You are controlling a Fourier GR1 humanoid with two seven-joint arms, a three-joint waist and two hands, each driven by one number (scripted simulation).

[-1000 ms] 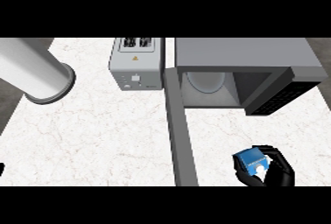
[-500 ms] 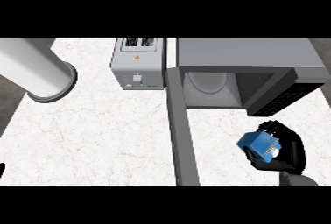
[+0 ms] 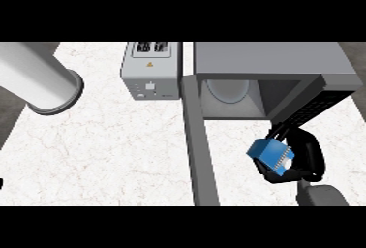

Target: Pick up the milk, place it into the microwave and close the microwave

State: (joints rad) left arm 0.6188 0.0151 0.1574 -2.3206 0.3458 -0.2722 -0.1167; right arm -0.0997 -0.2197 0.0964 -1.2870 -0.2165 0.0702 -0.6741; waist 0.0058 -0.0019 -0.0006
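A blue milk carton (image 3: pixel 270 154) is lifted off the counter just in front of the open microwave (image 3: pixel 271 72), tilted. My right hand (image 3: pixel 306 152) is shut on it, fingers curled round its right side. The microwave's cavity shows a pale round turntable (image 3: pixel 227 90). Its door (image 3: pixel 197 145) stands swung out towards me, left of the carton. Of my left hand only a dark tip shows at the left edge (image 3: pixel 1 183).
A grey toaster (image 3: pixel 151 70) stands left of the microwave at the back. A wide white cylinder (image 3: pixel 39 80) lies at the far left. The white marble counter (image 3: pixel 107 155) stretches between them.
My right hand has carried the milk carton up and away from the view's lower edge, towards the microwave's opening. The forearm now shows below it.
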